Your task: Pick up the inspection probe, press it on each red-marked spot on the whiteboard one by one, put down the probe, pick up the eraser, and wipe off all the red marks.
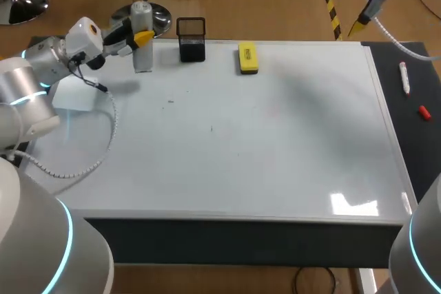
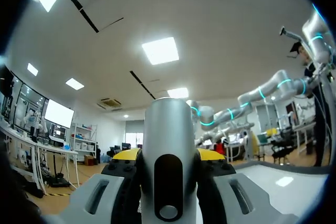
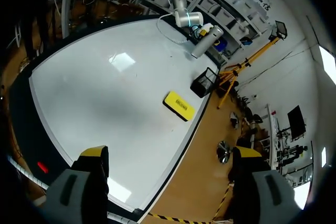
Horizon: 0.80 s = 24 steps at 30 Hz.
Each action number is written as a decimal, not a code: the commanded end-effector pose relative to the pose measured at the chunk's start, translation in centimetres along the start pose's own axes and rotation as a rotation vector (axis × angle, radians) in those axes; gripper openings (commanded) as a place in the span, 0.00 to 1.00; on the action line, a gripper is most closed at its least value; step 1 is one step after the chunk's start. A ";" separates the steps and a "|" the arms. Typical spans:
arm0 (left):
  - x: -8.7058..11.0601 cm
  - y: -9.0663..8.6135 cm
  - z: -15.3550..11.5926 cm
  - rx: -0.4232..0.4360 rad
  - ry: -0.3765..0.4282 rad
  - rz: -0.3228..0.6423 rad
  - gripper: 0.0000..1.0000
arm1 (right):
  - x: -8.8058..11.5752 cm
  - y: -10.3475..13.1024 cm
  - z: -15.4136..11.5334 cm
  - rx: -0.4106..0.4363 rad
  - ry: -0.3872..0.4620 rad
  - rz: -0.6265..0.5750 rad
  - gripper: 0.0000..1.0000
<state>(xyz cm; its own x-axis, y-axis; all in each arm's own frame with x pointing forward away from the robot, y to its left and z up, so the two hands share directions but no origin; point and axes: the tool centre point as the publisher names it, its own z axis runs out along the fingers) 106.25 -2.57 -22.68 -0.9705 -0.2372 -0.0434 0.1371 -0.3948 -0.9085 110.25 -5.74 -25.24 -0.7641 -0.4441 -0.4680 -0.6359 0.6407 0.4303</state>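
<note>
The inspection probe (image 1: 142, 39), a grey cylinder, stands upright over the far left corner of the whiteboard (image 1: 275, 163). My left gripper (image 1: 141, 36) is shut on it from both sides. In the left wrist view the probe (image 2: 168, 145) fills the gap between the yellow tips of the left gripper (image 2: 168, 155). The yellow eraser (image 1: 248, 58) lies flat near the board's far edge, right of the probe. My right gripper (image 1: 358, 27) hangs open and empty high above the far right corner. From the right gripper (image 3: 169, 153), the eraser (image 3: 179, 105) shows below. I can make out no clear red marks.
A black mesh holder (image 1: 191, 39) stands between the probe and the eraser at the far edge. A red marker (image 1: 404, 77) and a red cap (image 1: 424, 112) lie on the dark strip right of the board. A cable loops over the board's left side (image 1: 103, 149).
</note>
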 end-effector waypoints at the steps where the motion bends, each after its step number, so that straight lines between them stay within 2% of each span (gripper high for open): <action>1: -5.2 0.8 2.3 0.036 0.130 0.032 0.00 | 0.0 0.0 0.0 0.003 0.003 -0.002 1.00; 2: -5.8 0.6 2.8 0.019 0.143 0.050 0.00 | 0.0 0.0 0.0 0.003 0.003 -0.002 1.00; 5: -7.7 -0.2 3.8 0.039 0.166 0.074 0.00 | 0.0 0.0 0.0 0.003 0.003 -0.002 1.00; 9: -9.1 -1.7 4.9 0.047 0.204 0.109 0.00 | 0.0 0.0 0.0 0.003 0.003 -0.002 1.00; 16: -10.2 -3.5 6.4 0.084 0.267 0.126 0.00 | 0.0 0.0 0.0 0.003 0.003 -0.002 1.00; 24: -11.0 -4.1 8.6 0.116 0.307 0.098 0.00 | 0.0 0.0 0.0 0.003 0.003 -0.002 1.00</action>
<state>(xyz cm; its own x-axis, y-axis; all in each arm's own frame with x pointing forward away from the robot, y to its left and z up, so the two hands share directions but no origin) 116.74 -5.40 -14.95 -0.9697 -0.1408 -0.1998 0.2432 -0.4734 -0.8466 110.24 -5.74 -25.21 -0.7641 -0.4440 -0.4679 -0.6358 0.6410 0.4300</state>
